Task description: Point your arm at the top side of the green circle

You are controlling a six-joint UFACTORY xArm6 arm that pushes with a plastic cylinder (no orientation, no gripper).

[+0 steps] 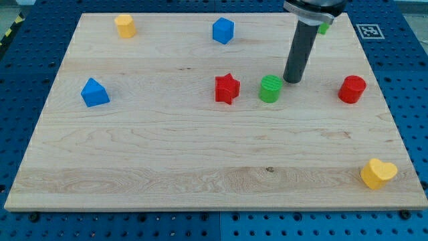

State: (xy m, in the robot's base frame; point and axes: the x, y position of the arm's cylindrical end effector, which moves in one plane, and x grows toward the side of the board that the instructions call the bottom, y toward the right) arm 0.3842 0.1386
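The green circle [270, 88] is a short green cylinder near the middle of the wooden board [167, 154]. My tip [291, 81] is the lower end of a dark rod that comes down from the view's top. It stands just to the right of the green circle and slightly above it in the view, with a narrow gap between them. A red star [227, 88] lies to the left of the green circle.
A red cylinder [352, 89] is at the right. A yellow heart [378, 173] is at the bottom right. A blue cube [223, 30] and a yellow block [125, 25] are at the top. A blue block [94, 92] is at the left. A green block [324, 28] is partly hidden behind the rod.
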